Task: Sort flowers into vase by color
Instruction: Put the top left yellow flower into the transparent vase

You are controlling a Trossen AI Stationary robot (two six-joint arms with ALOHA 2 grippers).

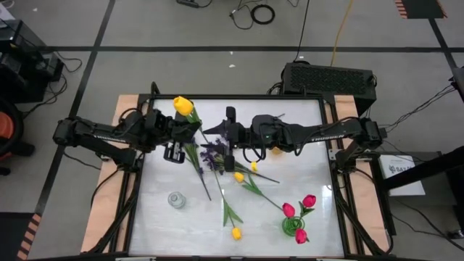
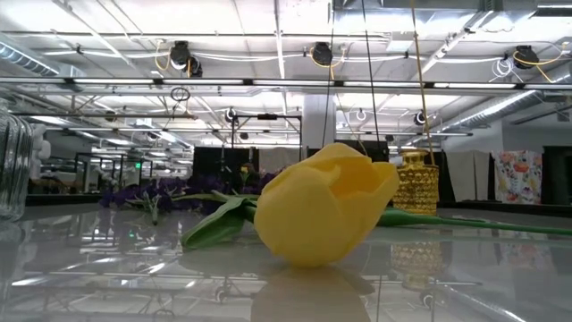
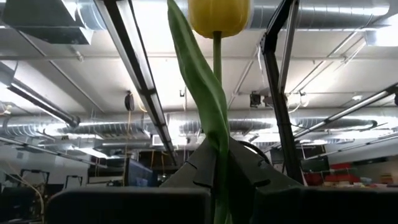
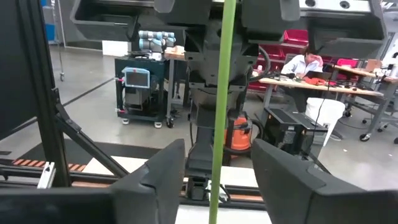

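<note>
Held upper-centre, the light, bendy yellow tulip (image 1: 183, 106) is clenched mid-stem by the left gripper (image 1: 190, 133), while the right gripper (image 1: 230, 135) straddles its stem unclenched.

The high view looks straight down on the whole counter (image 1: 304, 152) and both arms from well above. The low view sits at counter height, facing level across into the room, very near a yellow tulip (image 2: 323, 206) lying on the surface; the high view shows lying tulips too. The left wrist view faces up toward the ceiling, close along a held tulip (image 3: 217, 15). The right wrist view faces level into the room, a green stem (image 4: 221, 112) crossing it close.
</note>
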